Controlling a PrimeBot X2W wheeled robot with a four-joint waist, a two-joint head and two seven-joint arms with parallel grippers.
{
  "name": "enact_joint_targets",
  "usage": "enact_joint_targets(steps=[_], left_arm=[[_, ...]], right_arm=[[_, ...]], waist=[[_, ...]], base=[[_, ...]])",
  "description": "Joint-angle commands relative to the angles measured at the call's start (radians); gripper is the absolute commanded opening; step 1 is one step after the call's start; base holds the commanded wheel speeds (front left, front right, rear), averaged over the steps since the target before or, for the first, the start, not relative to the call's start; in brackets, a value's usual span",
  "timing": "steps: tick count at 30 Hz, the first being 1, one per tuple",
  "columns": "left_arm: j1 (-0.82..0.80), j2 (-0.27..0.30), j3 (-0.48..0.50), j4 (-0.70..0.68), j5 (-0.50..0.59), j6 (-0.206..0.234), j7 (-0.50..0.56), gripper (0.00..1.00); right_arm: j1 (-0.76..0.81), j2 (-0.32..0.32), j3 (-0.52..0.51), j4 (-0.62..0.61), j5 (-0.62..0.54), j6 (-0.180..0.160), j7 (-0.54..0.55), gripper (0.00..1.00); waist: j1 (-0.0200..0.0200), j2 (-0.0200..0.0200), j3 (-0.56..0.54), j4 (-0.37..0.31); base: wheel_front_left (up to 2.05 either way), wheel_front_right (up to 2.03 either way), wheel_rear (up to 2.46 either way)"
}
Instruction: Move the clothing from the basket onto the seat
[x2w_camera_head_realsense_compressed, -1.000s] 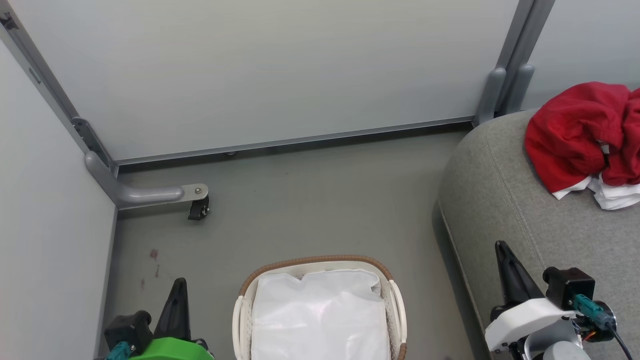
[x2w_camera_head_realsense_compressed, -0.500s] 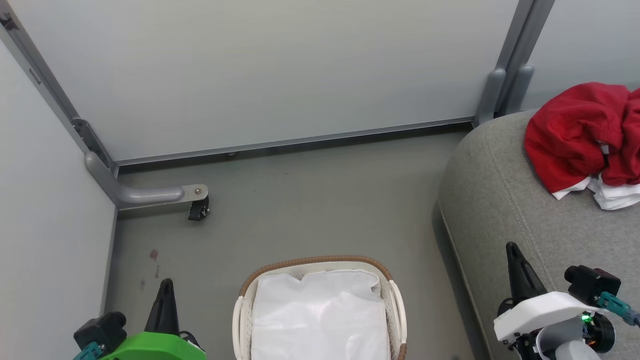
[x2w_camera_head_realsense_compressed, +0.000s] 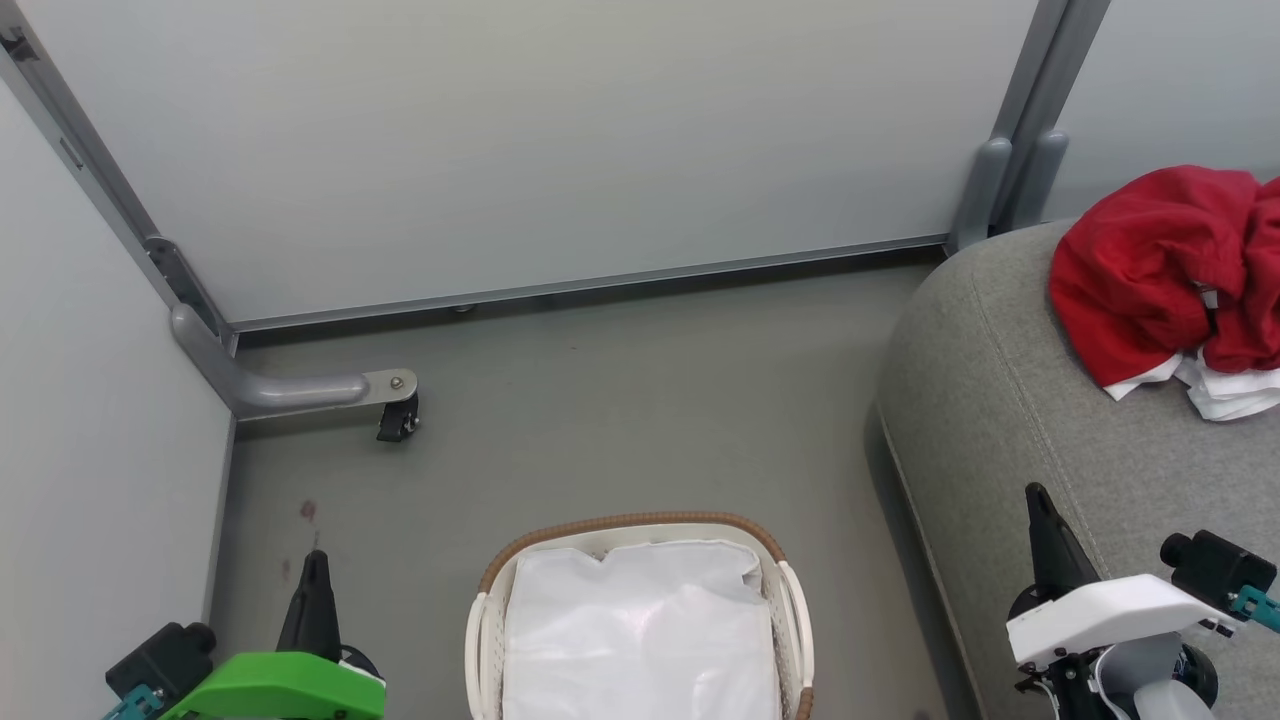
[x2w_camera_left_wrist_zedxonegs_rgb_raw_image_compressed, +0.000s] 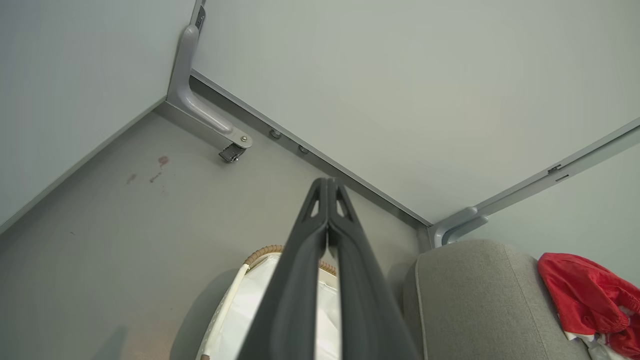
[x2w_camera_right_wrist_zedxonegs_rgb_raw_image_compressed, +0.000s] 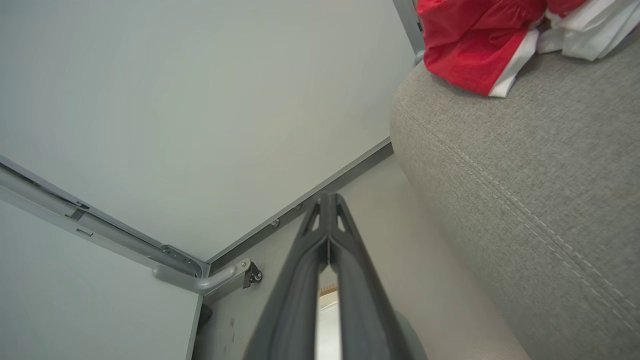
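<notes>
The red clothing (x2w_camera_head_realsense_compressed: 1165, 270) with white trim lies bunched on the grey sofa seat (x2w_camera_head_realsense_compressed: 1040, 420) at the right; it shows again as the clothing (x2w_camera_left_wrist_zedxonegs_rgb_raw_image_compressed: 590, 295) and the clothing (x2w_camera_right_wrist_zedxonegs_rgb_raw_image_compressed: 475, 42). The white basket (x2w_camera_head_realsense_compressed: 790, 600) with a brown rim stands on the floor at bottom centre, holding just its white liner (x2w_camera_head_realsense_compressed: 640, 630). My left gripper (x2w_camera_head_realsense_compressed: 316, 560) is shut and empty, left of the basket. My right gripper (x2w_camera_head_realsense_compressed: 1036, 495) is shut and empty, over the sofa's front edge. Both wrist views show the fingers pressed together: left gripper (x2w_camera_left_wrist_zedxonegs_rgb_raw_image_compressed: 327, 182), right gripper (x2w_camera_right_wrist_zedxonegs_rgb_raw_image_compressed: 327, 197).
Pale partition walls (x2w_camera_head_realsense_compressed: 520, 140) close off the back and left. A grey foot with a black caster (x2w_camera_head_realsense_compressed: 398, 415) juts onto the floor at back left. Grey floor (x2w_camera_head_realsense_compressed: 620, 400) lies between basket and wall. The sofa (x2w_camera_right_wrist_zedxonegs_rgb_raw_image_compressed: 525, 200) rises close on the right.
Both grippers have moved apart in the head view, the left drifting left and the right drifting right. The clothing and basket have stayed put.
</notes>
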Motion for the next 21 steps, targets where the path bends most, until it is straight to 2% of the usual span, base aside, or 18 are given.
enact_joint_targets(steps=[1,21], left_arm=[[-0.033,0.003,0.007,-0.020,-0.037,-0.003,0.008,0.00],[-0.054,0.004,0.040,-0.047,-0.270,-0.006,0.076,0.00]], right_arm=[[-0.022,-0.006,-0.005,-0.017,0.037,0.000,0.011,0.00],[-0.029,-0.008,-0.023,-0.031,0.291,0.000,0.078,0.00]], waist=[[0.0000,0.0000,0.000,0.000],[0.0000,0.0000,-0.002,0.001]], base=[[0.00,0.00,0.00],[0.00,0.00,0.00]])
